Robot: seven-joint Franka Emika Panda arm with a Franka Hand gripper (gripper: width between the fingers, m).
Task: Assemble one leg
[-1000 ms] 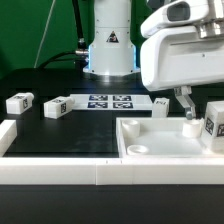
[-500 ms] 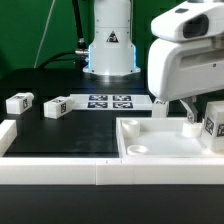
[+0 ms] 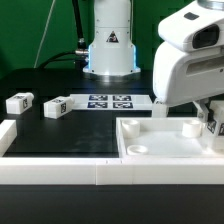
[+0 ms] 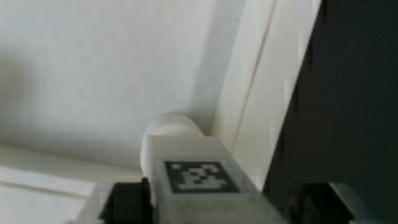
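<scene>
**Q:** Sweep across from the exterior view's left. What is there?

**A:** A spare leg [image 3: 20, 101] lies at the table's left side, with a second spare leg [image 3: 57, 106] just beside it. Next comes the marker board [image 3: 110, 101], flat in front of my base. None of these is near my hand. Further along sits the big white tray-like piece [image 3: 165, 140]. At the exterior view's right edge, inside that piece, is the leg [image 3: 216, 122] I am after.

**Q:** How does it lie from your hand?

**A:** Straight below it. The exterior view's right edge cuts off part of the leg, and only a sliver with its tag shows. As far as that sliver tells, the leg stands upright. In the wrist view it points away from the camera, with the tag face towards me, so I judge its long axis lines up with my approach. It stands close against the raised wall of the tray-like piece.

**Q:** And your gripper [image 4: 228, 205]?

**A:** The jaws are spread, with the leg between them. One of my fingers [image 4: 125, 205] looks close against the leg's side. The other stands apart, with dark table showing in the gap. I hold nothing yet.

**Q:** So what does the next move call for?

**A:** I reckon only a squeeze, squarely across the leg. The wall beside it leaves the far finger little room.
</scene>
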